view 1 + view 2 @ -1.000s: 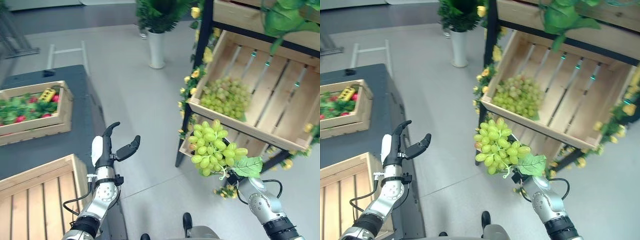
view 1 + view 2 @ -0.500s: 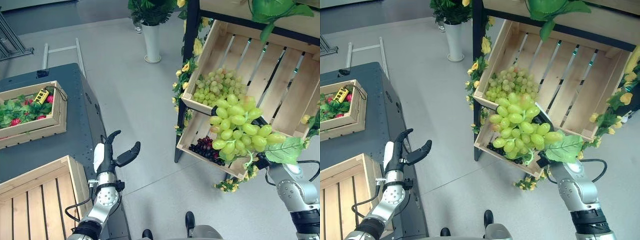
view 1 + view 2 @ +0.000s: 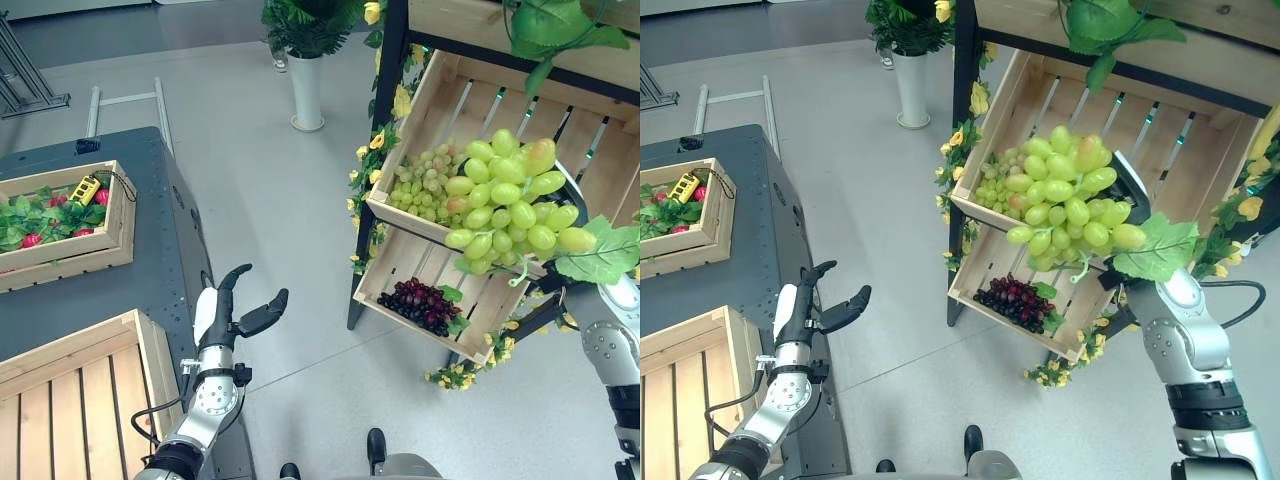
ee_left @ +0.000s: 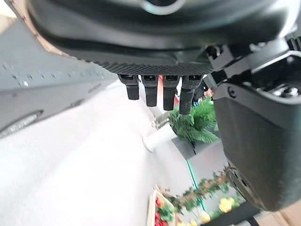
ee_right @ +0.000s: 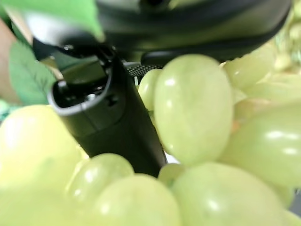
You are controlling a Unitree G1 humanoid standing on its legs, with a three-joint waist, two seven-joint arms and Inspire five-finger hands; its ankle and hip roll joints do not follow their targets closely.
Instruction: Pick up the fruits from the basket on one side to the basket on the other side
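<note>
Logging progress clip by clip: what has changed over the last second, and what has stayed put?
The right hand, shut on the large bunch of green grapes with a leaf, has carried it up from in front of the shelf to the front of the upper slatted wooden crate on the shelf, beside the smaller green grape bunch lying there. The left hand stays open and idle by the dark table. The camera also shifted.

Silver-grey arms, dark left hand (image 3: pixel 228 318) with white cover on its back.

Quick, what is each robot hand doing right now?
Left hand: open, holding nothing.
Right hand: shut on the green grapes.
</note>
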